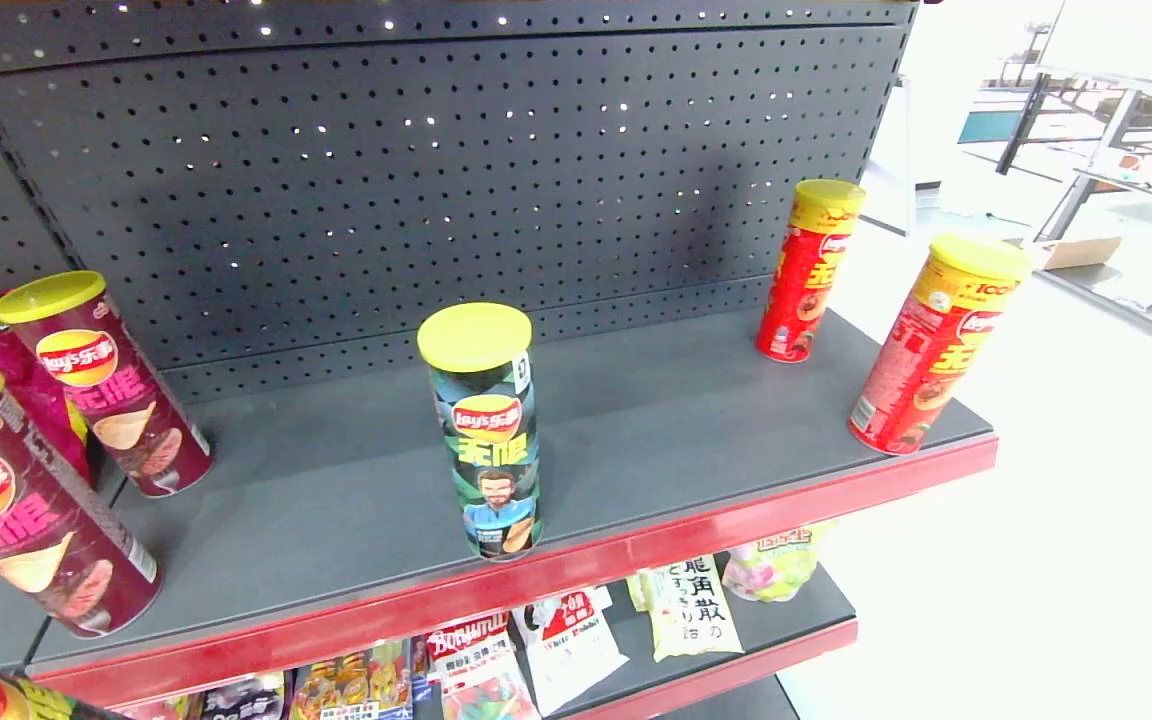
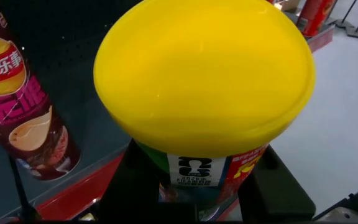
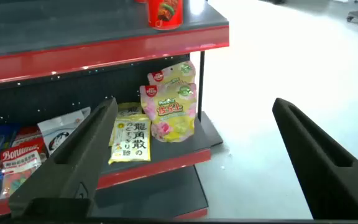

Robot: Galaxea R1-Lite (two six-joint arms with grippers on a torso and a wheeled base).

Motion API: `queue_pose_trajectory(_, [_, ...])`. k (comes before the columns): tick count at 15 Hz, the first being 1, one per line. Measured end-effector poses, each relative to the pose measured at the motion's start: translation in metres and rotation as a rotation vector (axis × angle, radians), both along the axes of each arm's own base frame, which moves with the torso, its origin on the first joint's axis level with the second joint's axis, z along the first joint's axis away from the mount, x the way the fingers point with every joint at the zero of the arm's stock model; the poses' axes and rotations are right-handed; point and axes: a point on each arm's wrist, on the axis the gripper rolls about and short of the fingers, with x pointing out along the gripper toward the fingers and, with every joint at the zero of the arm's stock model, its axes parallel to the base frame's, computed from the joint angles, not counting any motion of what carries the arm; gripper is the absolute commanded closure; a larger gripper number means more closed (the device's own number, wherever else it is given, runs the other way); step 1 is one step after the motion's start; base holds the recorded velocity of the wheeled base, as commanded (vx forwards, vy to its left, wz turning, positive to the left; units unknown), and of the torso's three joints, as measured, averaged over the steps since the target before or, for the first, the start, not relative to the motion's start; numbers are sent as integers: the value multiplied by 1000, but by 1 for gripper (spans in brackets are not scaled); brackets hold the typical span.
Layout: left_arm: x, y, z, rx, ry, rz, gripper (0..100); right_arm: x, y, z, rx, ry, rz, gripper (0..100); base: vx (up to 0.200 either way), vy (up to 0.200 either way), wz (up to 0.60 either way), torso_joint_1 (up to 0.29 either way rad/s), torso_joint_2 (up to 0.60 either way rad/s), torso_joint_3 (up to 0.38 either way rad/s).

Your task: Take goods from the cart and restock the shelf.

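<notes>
The left hand point(image 2: 197, 190) grips a yellow-lidded chip can point(image 2: 204, 74) near the shelf point(image 1: 636, 420), where a green can point(image 1: 491, 440) stands closed, while the right hand point(image 3: 197, 165) gapes wide, empty.

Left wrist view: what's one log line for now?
left gripper: shut on yellow-lid can | right gripper: open, empty | can: in front of shelf

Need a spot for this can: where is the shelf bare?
For the held can: bare shelf between the maroon cans and the green can, and between the green can and the two red cans. Left end is crowded.
</notes>
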Motion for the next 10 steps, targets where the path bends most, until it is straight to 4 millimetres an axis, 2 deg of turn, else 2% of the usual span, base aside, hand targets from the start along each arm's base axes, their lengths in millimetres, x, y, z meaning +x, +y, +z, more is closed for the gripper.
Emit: queue_pose_trajectory(10, [1,0,0,0,9,10,100,0,0,0,0,1,0,0,0,0,0,0,0,0])
